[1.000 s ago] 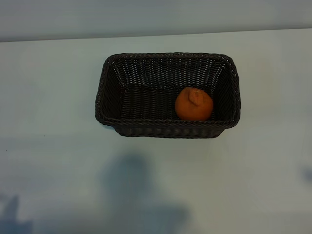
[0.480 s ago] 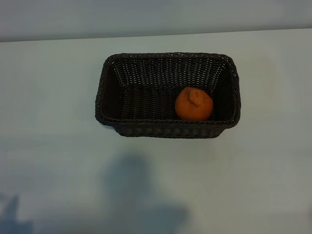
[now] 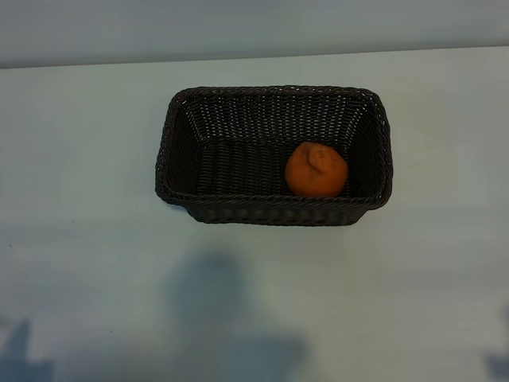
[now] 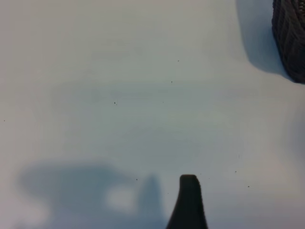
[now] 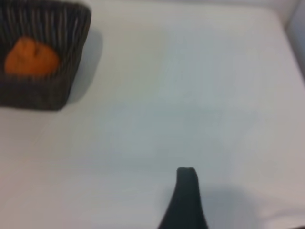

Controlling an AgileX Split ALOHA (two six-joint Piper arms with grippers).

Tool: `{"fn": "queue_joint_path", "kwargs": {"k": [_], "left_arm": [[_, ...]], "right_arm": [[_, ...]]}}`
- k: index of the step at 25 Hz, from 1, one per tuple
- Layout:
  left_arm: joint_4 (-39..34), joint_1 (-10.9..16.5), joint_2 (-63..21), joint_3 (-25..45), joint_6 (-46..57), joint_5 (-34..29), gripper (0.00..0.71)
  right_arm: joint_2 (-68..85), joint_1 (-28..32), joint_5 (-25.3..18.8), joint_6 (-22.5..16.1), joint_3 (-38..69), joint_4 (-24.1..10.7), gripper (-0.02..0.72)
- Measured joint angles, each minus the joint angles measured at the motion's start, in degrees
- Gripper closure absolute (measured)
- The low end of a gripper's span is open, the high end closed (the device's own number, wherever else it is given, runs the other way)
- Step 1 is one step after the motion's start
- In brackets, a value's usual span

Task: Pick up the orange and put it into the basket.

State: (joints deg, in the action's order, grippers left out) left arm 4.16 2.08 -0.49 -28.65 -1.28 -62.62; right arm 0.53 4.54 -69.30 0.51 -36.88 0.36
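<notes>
The orange point(image 3: 316, 169) lies inside the dark woven basket point(image 3: 273, 213), at its right end against the near wall, knob up. Neither gripper shows in the exterior view. In the left wrist view one dark finger point(image 4: 188, 202) hangs over bare table, with a corner of the basket point(image 4: 289, 38) far off. The right wrist view shows one dark finger point(image 5: 186, 200) over bare table, well away from the basket point(image 5: 47, 93) and the orange point(image 5: 31, 57) in it. Each finger has nothing against it, so both grippers are open and hold nothing.
The basket stands mid-table on a pale tabletop point(image 3: 79, 239). Arm shadows fall on the near part of the table point(image 3: 215, 310). The table's far edge point(image 3: 254, 57) runs behind the basket.
A shadow at the table's right edge has slid toward the near corner. The orange and basket have not moved.
</notes>
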Motion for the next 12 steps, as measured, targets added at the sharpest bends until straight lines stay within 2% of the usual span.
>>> {"fn": "queue_joint_path", "kwargs": {"k": [12], "left_arm": [[0.0,0.0,0.0,0.0,0.0,0.0,0.118]], "right_arm": [[-0.05,0.0,2.62,0.47,6.67,0.47,0.124]]}}
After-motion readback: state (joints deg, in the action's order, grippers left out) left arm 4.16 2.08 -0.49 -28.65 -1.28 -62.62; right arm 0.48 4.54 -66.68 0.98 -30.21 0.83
